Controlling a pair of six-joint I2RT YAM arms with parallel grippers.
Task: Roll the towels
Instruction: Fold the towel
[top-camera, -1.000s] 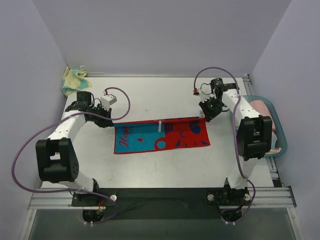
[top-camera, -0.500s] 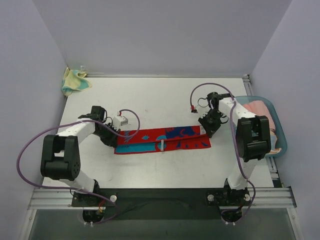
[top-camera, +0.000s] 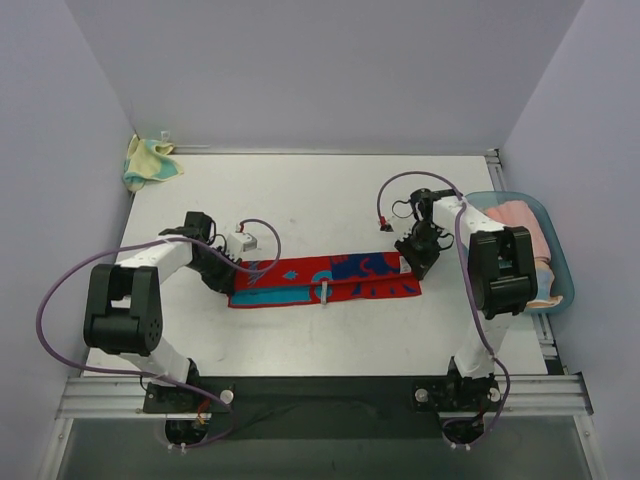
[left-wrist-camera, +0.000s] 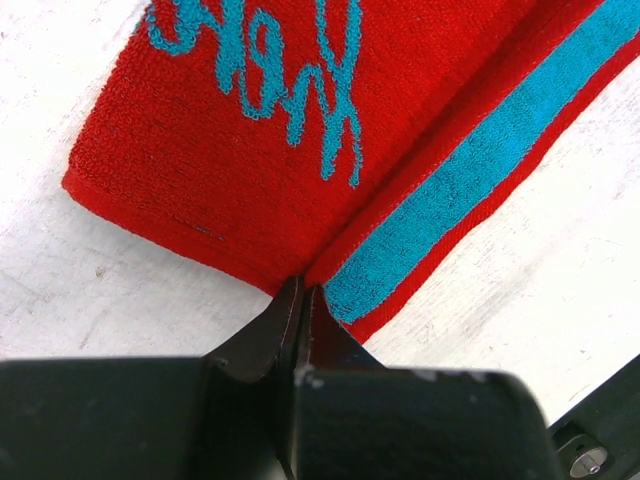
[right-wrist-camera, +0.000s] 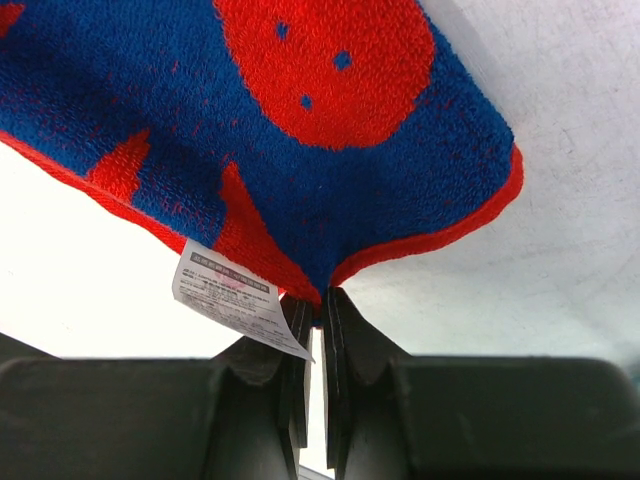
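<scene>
**Both grippers pinched on a folded red towel**

The red towel (top-camera: 325, 280) lay across the middle of the white table (top-camera: 330, 190) as 1 long, narrow strip, folded lengthwise, running left to right between the 2 arms. Its left part showed turquoise script and a turquoise stripe, its right part blue and red shapes.

The left gripper (top-camera: 228, 272) sat low at the towel's left end. In the left wrist view its fingers (left-wrist-camera: 285, 320) were pressed together on the cloth, right where the folded red layer met the turquoise stripe (no gap showed between the tips).

The right gripper (top-camera: 415, 262) sat at the towel's right end. In the right wrist view its fingers (right-wrist-camera: 345, 335) were clamped on the red-bordered edge of the blue part, which hung in a pinched point from them. A white care label (right-wrist-camera: 228, 295) dangled just beside the left finger.

A crumpled yellow cloth (top-camera: 148, 163) lay at the far left corner of the table, well apart from the towel. A blue bin (top-camera: 560, 262) at the right side held a pink cloth (top-camera: 518, 218)
</scene>
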